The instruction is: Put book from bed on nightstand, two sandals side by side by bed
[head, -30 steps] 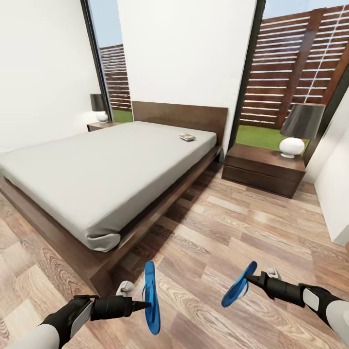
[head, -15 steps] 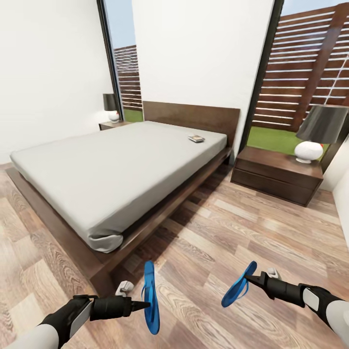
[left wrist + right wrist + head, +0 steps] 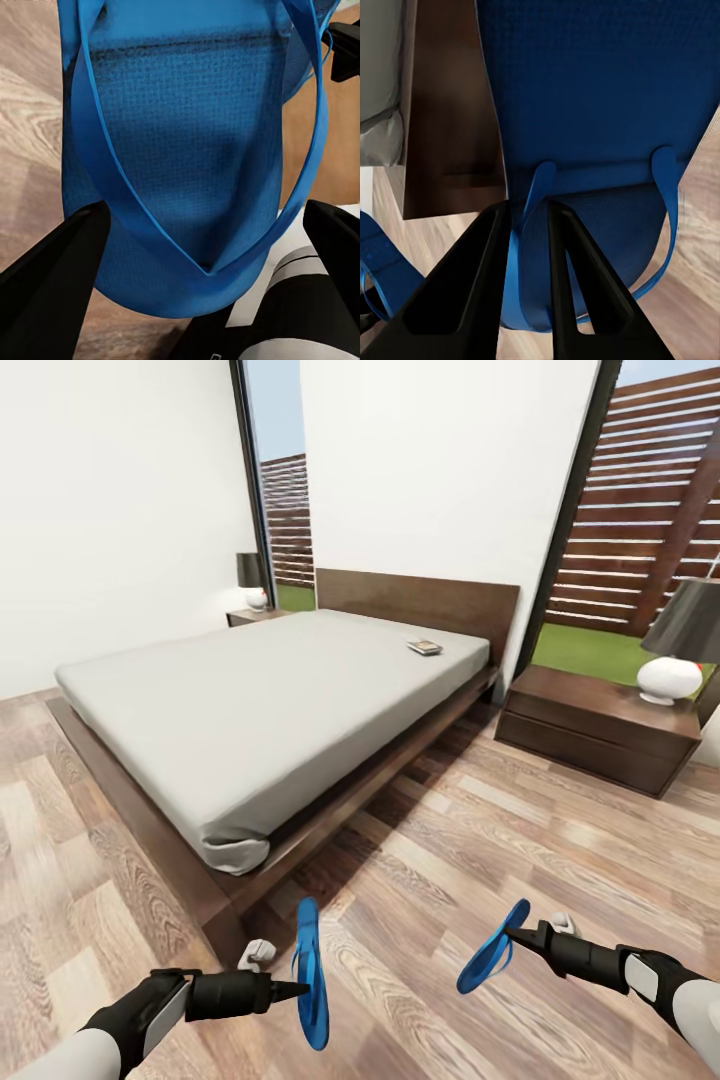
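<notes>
- The low dark-brown wooden platform bed with its flat light-grey mattress serves as landmark; beyond its far left corner stands a small dark-brown nightstand carrying a dark-shaded lamp with a white base.
- The left gripper, black and pointed, hangs above the wood-plank floor just in front of the bed's near corner; its fingers are clenched on a thin bright blue flip-flop held on edge; in the left wrist view the same sandal's sole and straps sit between the dark fingers.
- A small thin dark-covered book lies on the mattress near the bed's headboard, towards the right edge.
- The right gripper is to the right of the bed's near corner, above the floor; its fingers pinch the second bright blue flip-flop, tilted; the right wrist view shows the two black fingers closed on the strap of that sandal.
- To the right of the bed's headboard, just beside the frame, stands a low glossy dark-brown nightstand with a drawer front; a grey-shaded lamp with a round white base rests on it.
</notes>
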